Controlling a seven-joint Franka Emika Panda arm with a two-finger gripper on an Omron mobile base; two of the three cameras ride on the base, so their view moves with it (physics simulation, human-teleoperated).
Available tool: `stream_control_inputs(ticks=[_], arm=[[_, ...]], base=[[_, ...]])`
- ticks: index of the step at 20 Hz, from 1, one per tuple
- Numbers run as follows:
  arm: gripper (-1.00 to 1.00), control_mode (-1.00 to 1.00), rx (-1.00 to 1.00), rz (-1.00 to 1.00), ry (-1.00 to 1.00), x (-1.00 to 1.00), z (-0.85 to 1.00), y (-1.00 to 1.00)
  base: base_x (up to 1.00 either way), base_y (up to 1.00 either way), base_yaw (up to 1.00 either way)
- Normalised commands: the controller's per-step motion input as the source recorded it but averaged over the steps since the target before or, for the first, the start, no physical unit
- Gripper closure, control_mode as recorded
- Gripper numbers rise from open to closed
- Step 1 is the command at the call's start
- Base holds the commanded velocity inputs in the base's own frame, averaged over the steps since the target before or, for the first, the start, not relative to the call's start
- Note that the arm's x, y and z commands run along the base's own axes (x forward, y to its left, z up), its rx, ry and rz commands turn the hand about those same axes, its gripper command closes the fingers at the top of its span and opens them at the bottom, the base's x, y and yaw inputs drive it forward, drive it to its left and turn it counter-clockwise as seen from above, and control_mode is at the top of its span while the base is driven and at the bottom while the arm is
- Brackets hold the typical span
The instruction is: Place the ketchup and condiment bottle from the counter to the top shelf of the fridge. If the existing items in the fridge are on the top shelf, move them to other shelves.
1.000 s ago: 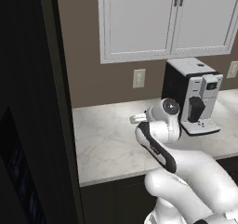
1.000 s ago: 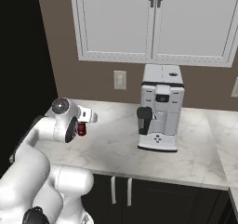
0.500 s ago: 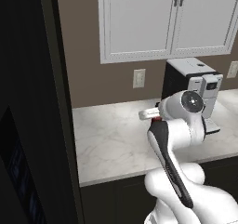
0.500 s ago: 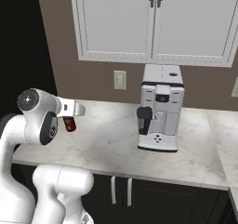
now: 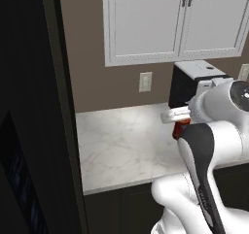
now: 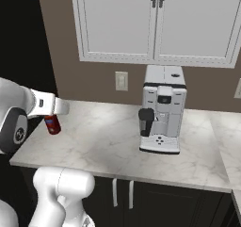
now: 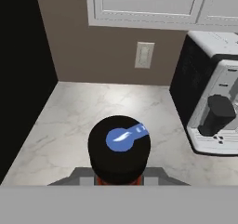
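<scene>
One red bottle (image 6: 52, 124) with a black cap hangs under the gripper (image 6: 52, 117), whose jaws are closed narrowly on its upper part, lifting it above the marble counter (image 6: 103, 143). Seen from the hand camera, the bottle's black cap (image 7: 119, 148) carries a blue mark and sits directly below the lens. Taking the coffee machine (image 6: 161, 109) as the landmark: there is one such machine, standing on the counter against the brown wall, and the held bottle is well to its left, toward the counter's left end beside the dark fridge side (image 5: 29, 111). One wall outlet (image 6: 121, 81) sits on the wall just left of the machine, between it and the bottle. Two white cabinet doors (image 6: 155, 21) hang above the machine. In the left base view the bottle (image 5: 179, 129) shows as a red patch in front of the machine (image 5: 194, 80), partly covered by the arm.
</scene>
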Motion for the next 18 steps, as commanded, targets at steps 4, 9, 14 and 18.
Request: stream_control_inputs(ticks=[4,9,14,18], arm=[[1.00,-1.00,0.00,0.00,-0.07,-0.77,0.03,-0.13],[1.00,1.00,0.00,-0.01,-0.02,-0.52,0.00,-0.11],[1.00,1.00,0.00,0.00,0.00,0.00,0.00,0.00],[1.00,1.00,0.00,0.00,0.00,0.00,0.00,0.00]], base=[[0.00,0.00,0.00],[-0.40,-0.12,0.00],[-1.00,-0.18,0.02],[-1.00,-0.01,0.12]])
